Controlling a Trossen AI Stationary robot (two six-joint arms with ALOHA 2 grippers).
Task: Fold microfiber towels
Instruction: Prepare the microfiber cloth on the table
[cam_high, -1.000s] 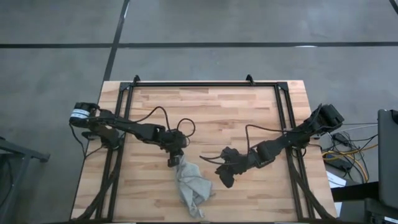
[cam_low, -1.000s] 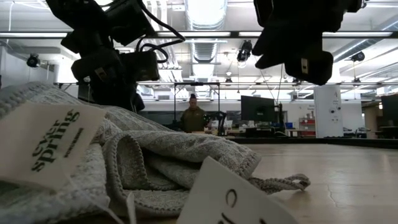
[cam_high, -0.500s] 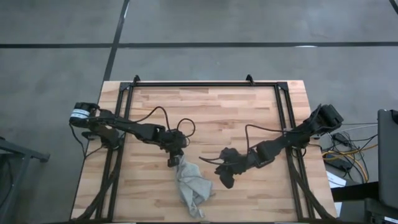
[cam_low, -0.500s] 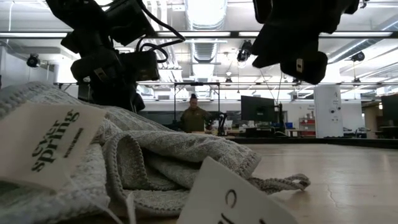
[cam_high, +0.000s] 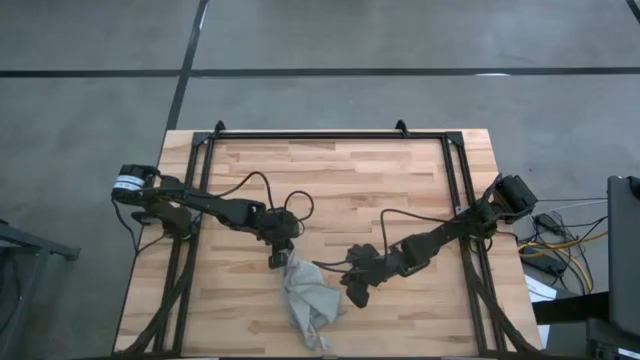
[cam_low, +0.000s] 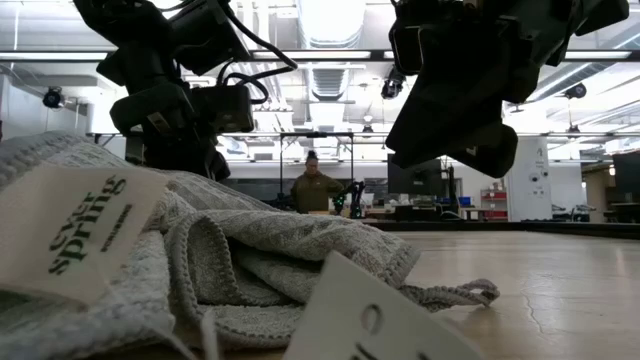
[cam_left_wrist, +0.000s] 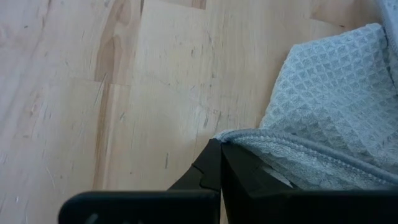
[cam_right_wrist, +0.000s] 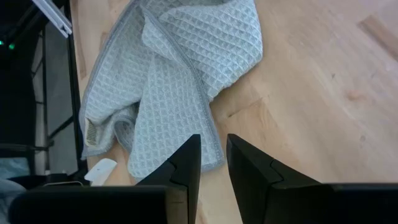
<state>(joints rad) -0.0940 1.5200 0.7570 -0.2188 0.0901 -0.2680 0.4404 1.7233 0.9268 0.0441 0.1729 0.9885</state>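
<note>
1. Your soft grey-green waffle-weave microfiber towel (cam_high: 308, 300) is a crumpled heap near the front edge of the pale wooden slat tabletop (cam_high: 340, 180), a little left of centre.
2. It's bunched into loose overlapping folds with a stitched hem curling along the edges, and a white printed tag (cam_low: 72, 232) hangs off it close to the low camera.
3. Your left gripper (cam_high: 281, 258) sits at the towel's far left corner, fingers pressed tight together with the hem (cam_left_wrist: 292, 138) pinched at their tips.
4. That arm reaches in low from the table's left side.
5. Your right gripper (cam_high: 353, 293) hovers just right of the towel, above the wood, its fingers (cam_right_wrist: 186, 163) a narrow gap apart, holding nothing.
6. That arm stretches in diagonally from the right edge.
</note>
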